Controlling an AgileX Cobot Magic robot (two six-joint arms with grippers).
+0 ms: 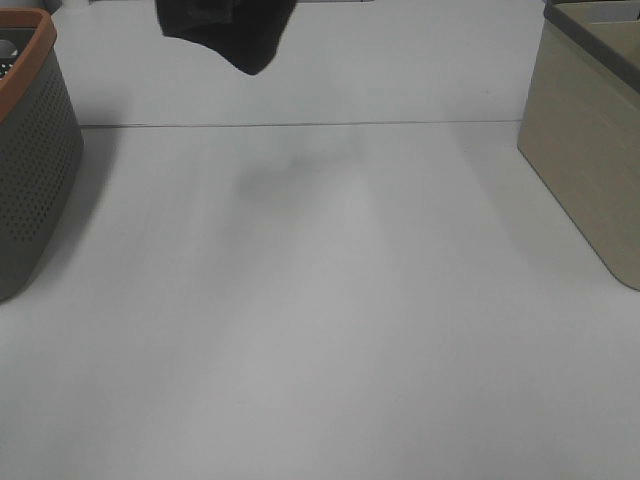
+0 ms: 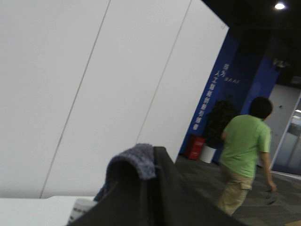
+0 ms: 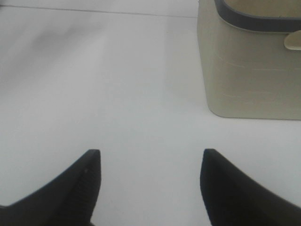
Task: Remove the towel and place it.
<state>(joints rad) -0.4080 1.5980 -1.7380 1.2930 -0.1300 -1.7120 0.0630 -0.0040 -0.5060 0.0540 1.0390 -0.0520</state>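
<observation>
The towel (image 1: 228, 28) — a dark, bunched cloth — is seen hanging clear of the white table (image 1: 330, 330) at the far side of the exterior view, left of centre. Its upper part is cut off by the frame edge and its lowest corner points straight down. It is held by the left gripper (image 2: 151, 186), whose dark fingers are pressed together on a fold of the fabric. In the left wrist view a tuft of blue-grey pile is shown curling over one fingertip, with a small pale patch, possibly the label (image 2: 81, 209), just below. That camera is turned away from the table, towards white wall panels and a person in a green shirt (image 2: 244, 150) in the room beyond.

The right gripper (image 3: 150, 176) is held low over bare tabletop with its fingers spread wide and nothing between them, the beige basket (image 3: 249, 66) near on one side. No cloth is seen from it.

The coming move is judged to rest on one fact: the towel lies directly beneath the left gripper, long axis vertical. It hangs between the grey basket with the orange rim (image 1: 35, 150) and the beige one, nearer the former. The left arm alone is placed to lower it — the right is well apart.
</observation>
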